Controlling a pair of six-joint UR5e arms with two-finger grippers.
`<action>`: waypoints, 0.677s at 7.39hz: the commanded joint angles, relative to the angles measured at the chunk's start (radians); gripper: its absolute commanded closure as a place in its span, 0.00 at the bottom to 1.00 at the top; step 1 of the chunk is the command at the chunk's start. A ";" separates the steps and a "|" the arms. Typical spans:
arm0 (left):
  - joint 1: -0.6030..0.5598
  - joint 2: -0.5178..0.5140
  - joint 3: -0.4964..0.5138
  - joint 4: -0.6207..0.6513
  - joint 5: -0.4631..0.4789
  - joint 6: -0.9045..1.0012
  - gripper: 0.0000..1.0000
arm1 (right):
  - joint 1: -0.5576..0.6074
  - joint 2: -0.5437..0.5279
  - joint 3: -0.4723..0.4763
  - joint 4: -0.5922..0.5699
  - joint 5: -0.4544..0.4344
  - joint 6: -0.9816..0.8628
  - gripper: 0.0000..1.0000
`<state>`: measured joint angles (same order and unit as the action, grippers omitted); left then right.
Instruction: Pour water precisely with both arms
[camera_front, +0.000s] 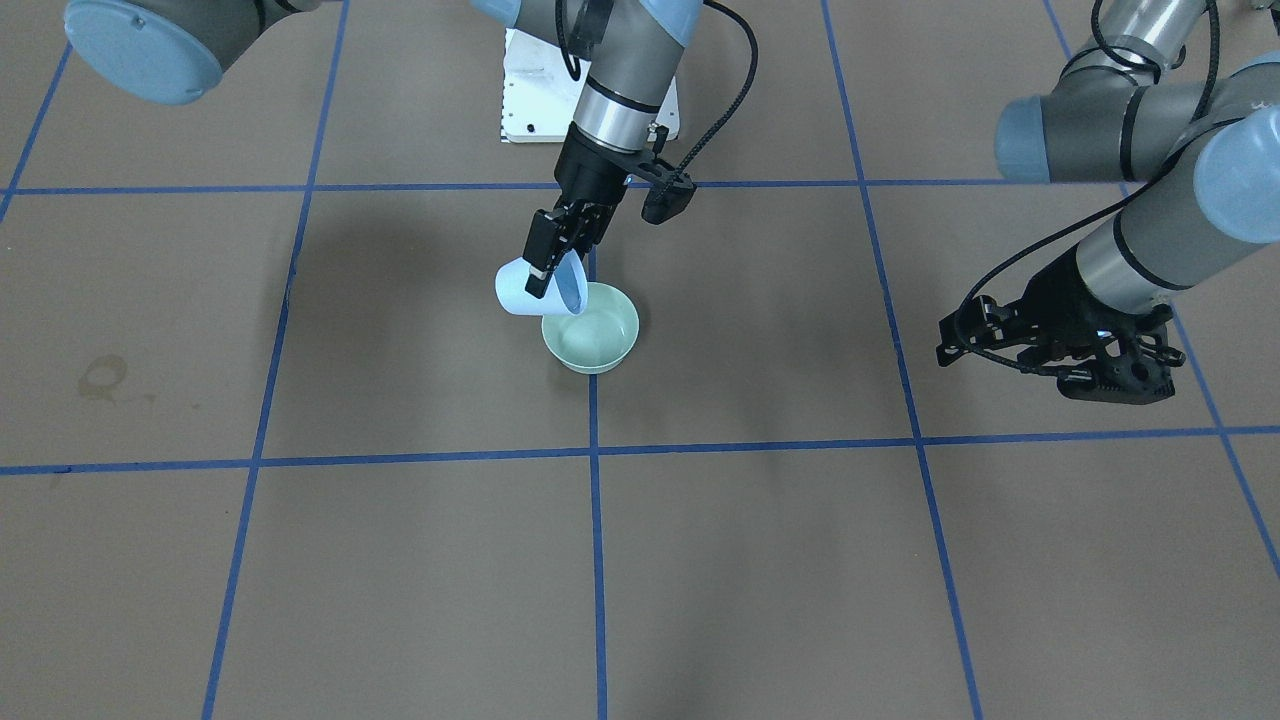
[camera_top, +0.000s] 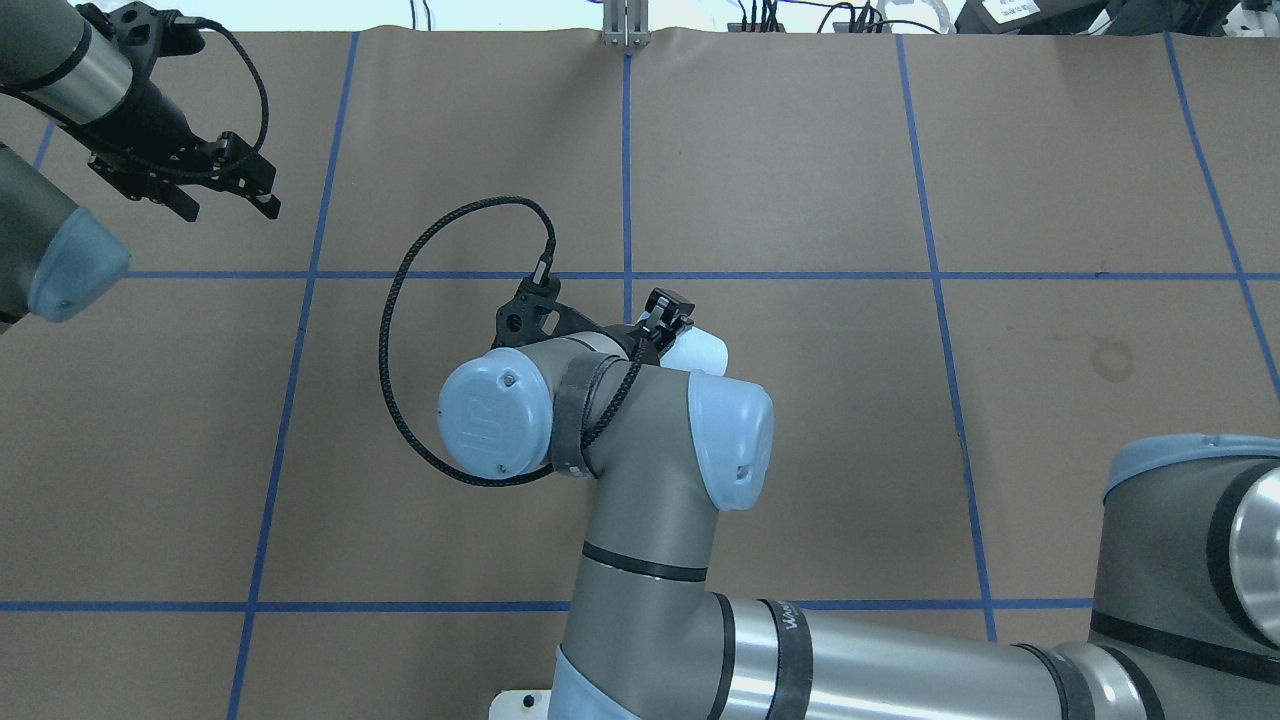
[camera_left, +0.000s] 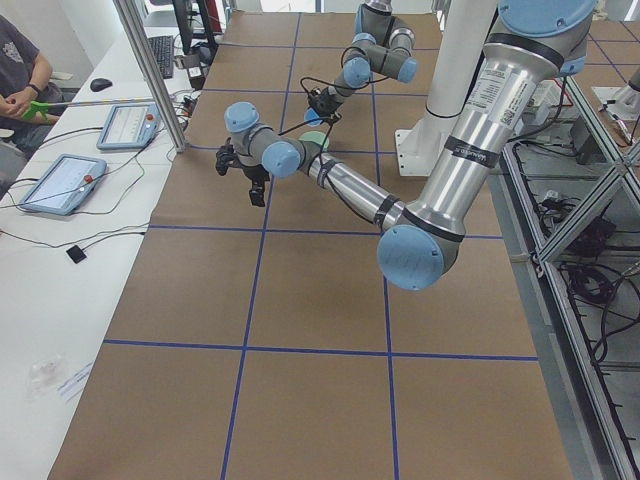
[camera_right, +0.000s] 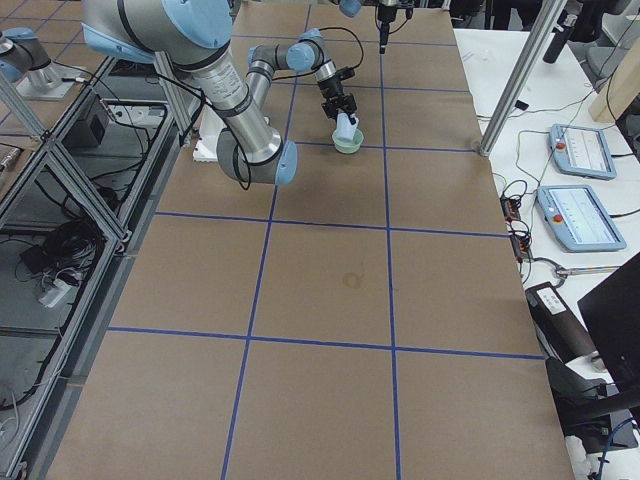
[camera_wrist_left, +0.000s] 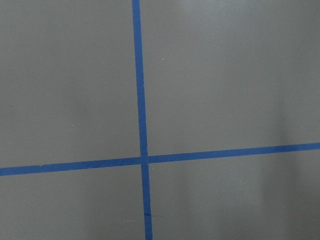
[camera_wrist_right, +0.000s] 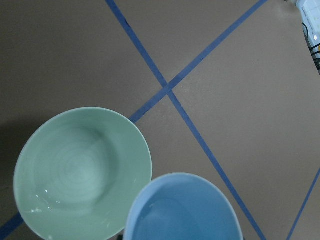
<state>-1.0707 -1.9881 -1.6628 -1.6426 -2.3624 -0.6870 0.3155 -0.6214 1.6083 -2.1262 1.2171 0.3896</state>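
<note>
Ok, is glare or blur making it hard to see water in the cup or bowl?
Right wrist view: sharp, only small glints low in the green bowl, blue cup evenly lit, no stream discernible. Front-facing view: soft arm shadows on the table, no glare. Overhead view: the right arm blocks the bowl.

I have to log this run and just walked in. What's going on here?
The right gripper is shut on a light blue cup. The cup is tilted with its mouth over the rim of a green bowl, as if pouring, though I can't make out a stream. The left gripper hangs open and empty, well off to the side and away from both.
</note>
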 joint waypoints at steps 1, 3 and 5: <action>0.000 0.000 0.000 0.000 -0.011 -0.002 0.00 | -0.025 0.028 -0.049 -0.069 -0.057 -0.058 0.68; 0.000 0.002 0.000 0.000 -0.011 -0.002 0.00 | -0.027 0.042 -0.085 -0.095 -0.062 -0.064 0.71; 0.000 0.002 -0.003 0.000 -0.012 -0.002 0.00 | -0.027 0.110 -0.154 -0.202 -0.071 -0.064 0.72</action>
<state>-1.0707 -1.9868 -1.6638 -1.6429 -2.3734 -0.6888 0.2891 -0.5551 1.5036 -2.2712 1.1511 0.3261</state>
